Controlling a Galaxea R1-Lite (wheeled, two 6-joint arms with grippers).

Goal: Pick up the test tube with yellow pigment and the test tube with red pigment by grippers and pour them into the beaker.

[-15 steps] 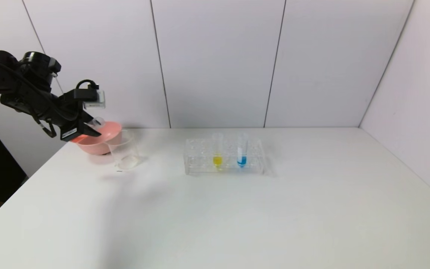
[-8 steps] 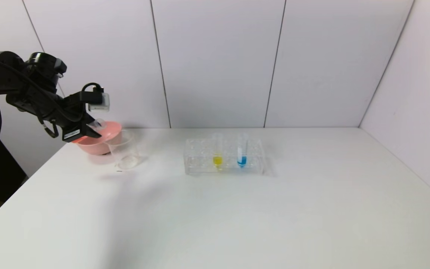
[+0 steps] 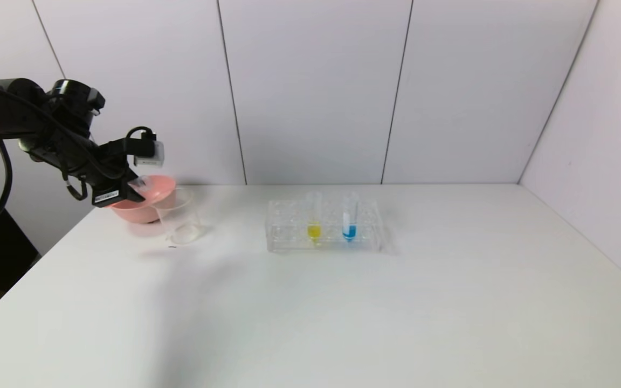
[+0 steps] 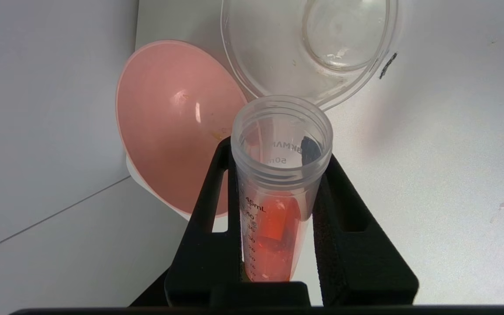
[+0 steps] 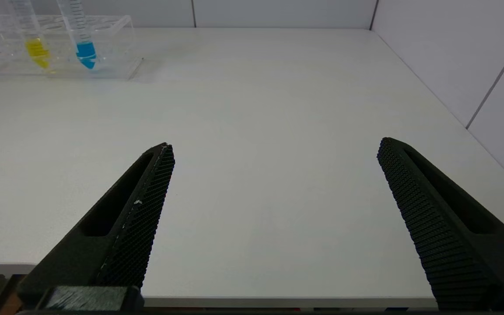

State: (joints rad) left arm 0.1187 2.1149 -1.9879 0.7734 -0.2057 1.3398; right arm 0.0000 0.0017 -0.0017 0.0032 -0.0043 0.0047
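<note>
Head view gives me the left gripper [image 3: 127, 186] at the table's far left, pinching the red tube [image 4: 278, 192] above the pink bowl [image 3: 151, 207], its open mouth tipped toward the beaker [image 3: 181, 218] just beside the bowl. I see the yellow tube [image 3: 314, 218] upright in the clear rack [image 3: 289, 229], next to a blue tube [image 3: 349, 218]. My right gripper [image 5: 274, 183] hangs spread wide over the table's near edge, holding nothing.
</note>
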